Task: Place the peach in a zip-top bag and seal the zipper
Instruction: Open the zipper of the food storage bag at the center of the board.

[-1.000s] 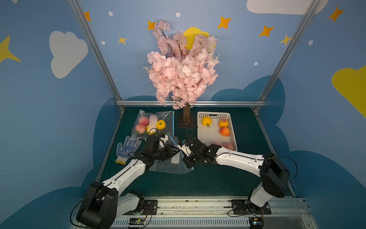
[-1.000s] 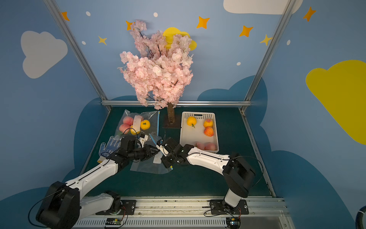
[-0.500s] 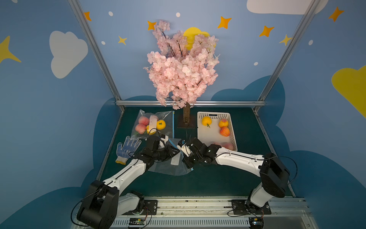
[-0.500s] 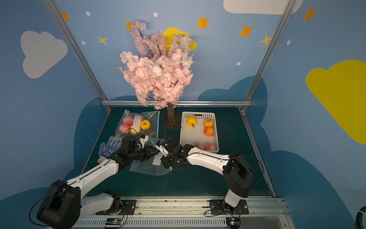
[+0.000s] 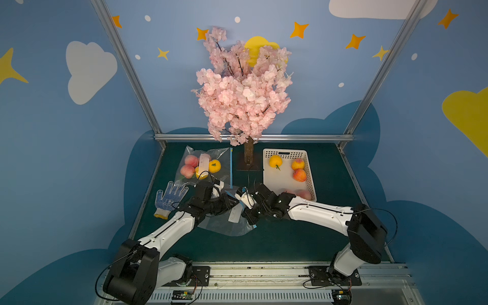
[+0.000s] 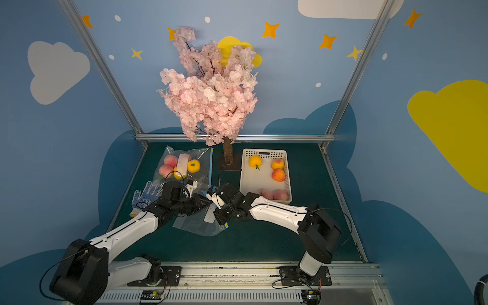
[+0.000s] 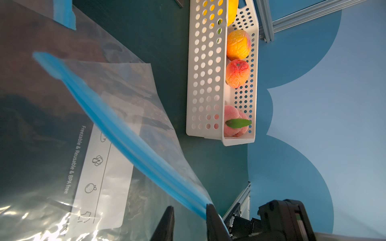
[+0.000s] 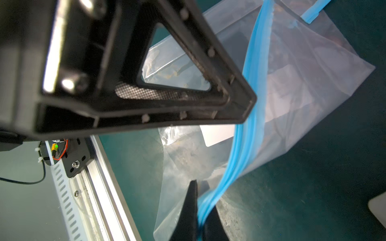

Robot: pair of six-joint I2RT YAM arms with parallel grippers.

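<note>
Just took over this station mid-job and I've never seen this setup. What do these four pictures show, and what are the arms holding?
A left arm and a right arm work over a green table. Both top views look down from overhead, nearly alike; each wrist view rides on one arm, close to the work. On the table: an empty zip-top bag mid-table, a fruit-filled bag and blossom tree at the back, a white basket holding peaches, a dotted glove. The right gripper is shut on the empty bag's blue zipper strip. The left gripper has its jaws apart at that strip; whether they grip is unclear. No peach is in that bag yet.
</note>
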